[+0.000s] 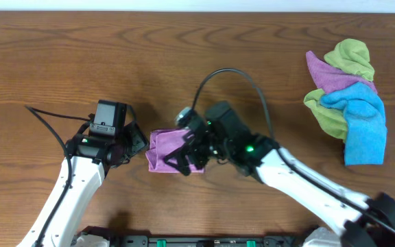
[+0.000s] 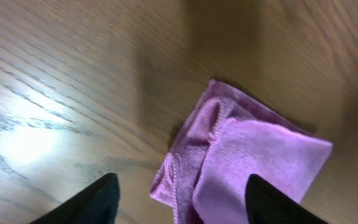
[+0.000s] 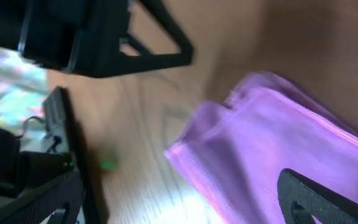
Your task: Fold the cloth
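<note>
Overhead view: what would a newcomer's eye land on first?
The lilac cloth, folded into a small bundle at centre, with the left gripper and right gripper both open and close on either side of it. Next, the bright pile of green, purple and blue cloths at far right, well apart from both arms.

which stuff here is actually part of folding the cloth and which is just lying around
In the job: lilac cloth, left gripper, right gripper.
Just lying about: heap of green, purple and blue cloths at the far right.
</note>
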### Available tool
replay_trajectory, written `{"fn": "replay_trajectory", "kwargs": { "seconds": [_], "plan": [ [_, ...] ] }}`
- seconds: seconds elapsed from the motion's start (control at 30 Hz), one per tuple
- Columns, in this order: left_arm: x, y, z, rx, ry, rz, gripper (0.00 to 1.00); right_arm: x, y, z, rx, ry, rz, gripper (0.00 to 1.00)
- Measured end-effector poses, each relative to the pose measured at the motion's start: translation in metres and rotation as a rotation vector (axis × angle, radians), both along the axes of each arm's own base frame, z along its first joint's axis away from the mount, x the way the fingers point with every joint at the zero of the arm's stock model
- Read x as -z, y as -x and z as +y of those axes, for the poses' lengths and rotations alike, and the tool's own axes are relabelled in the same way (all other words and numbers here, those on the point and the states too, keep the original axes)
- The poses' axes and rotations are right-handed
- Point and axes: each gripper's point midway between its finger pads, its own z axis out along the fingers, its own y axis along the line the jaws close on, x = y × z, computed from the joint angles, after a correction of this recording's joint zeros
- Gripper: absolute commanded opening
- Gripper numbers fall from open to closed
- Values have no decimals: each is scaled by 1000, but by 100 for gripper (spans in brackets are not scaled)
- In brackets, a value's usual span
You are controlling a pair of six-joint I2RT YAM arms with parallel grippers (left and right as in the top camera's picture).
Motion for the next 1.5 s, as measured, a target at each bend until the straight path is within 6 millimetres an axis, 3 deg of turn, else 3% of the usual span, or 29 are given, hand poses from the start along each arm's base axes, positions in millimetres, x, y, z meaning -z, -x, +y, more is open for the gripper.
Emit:
{"fn": "replay_trajectory", "kwargs": {
  "seconds": [0.2, 0.37, 0.57, 0.67, 1.07, 1.43, 1.5],
  "plan": [
    [-1, 3, -10, 19, 60, 16, 98, -8, -2, -52, 119, 111, 26, 99],
    [0, 12, -15, 30, 90, 54, 95, -16, 12, -101, 200, 248, -2, 99],
    [1, 21, -20, 42, 122, 93, 95, -51, 22, -139, 309, 274, -161, 99],
    [1, 22, -23, 48, 140, 98, 95, -54, 27, -154, 365, 272, -200, 99],
    [1, 39, -32, 67, 201, 169, 95, -7, 60, -200, 606, 210, -146, 99],
    [4, 49, -35, 71, 222, 209, 95, 35, 69, -213, 706, 195, -73, 99],
    [9, 54, -35, 70, 225, 227, 95, 35, 68, -212, 710, 190, -71, 99]
  ]
}}
